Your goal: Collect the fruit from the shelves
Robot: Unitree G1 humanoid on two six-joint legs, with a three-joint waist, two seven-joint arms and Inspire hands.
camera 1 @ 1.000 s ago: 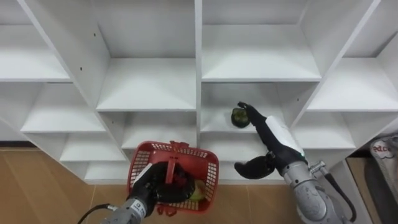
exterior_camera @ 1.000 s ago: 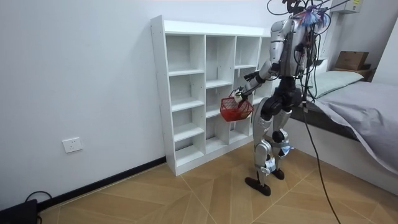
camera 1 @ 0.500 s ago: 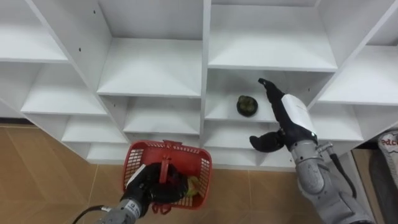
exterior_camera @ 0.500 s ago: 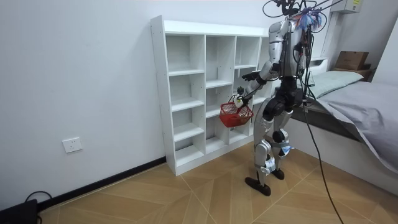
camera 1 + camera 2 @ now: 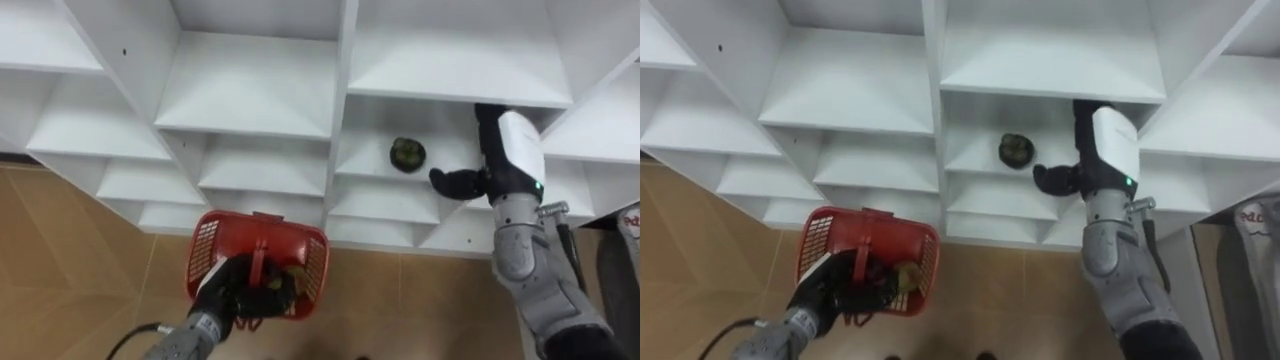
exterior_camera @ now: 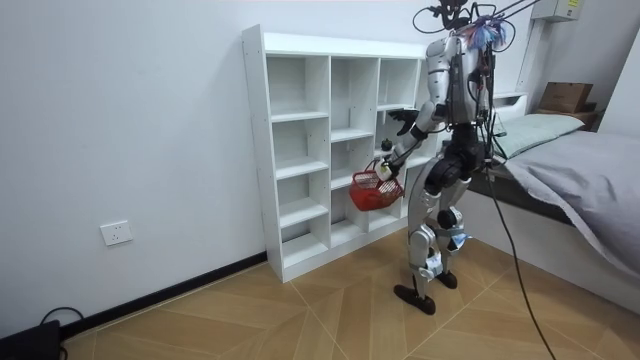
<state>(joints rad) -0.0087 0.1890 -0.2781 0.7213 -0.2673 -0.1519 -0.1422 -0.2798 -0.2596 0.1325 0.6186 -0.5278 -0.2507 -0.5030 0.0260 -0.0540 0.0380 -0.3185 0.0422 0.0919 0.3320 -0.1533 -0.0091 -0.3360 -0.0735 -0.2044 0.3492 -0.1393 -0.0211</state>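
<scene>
A dark green round fruit (image 5: 406, 153) lies on a middle shelf of the white closet (image 5: 245, 95). My right hand (image 5: 508, 150) is open inside that same compartment, just right of the fruit and not touching it. Its fingers point up toward the shelf above and its thumb sticks out toward the fruit. Down at the lower left, my left hand (image 5: 232, 297) is shut on the handle of a red basket (image 5: 210, 250). A yellowish fruit (image 5: 291, 284) and something dark lie in the basket. I stand facing the closet (image 6: 300, 110), with the basket (image 6: 372, 188) held at hip height.
The closet's other compartments around the fruit are bare white shelves with upright dividers. Wooden floor (image 5: 70, 260) lies below the closet. A bed (image 6: 585, 185) stands at the room view's right, behind me.
My right hand has risen and moved right of the fruit, further into its compartment. The basket has dropped lower and to the left. The view has shifted.
</scene>
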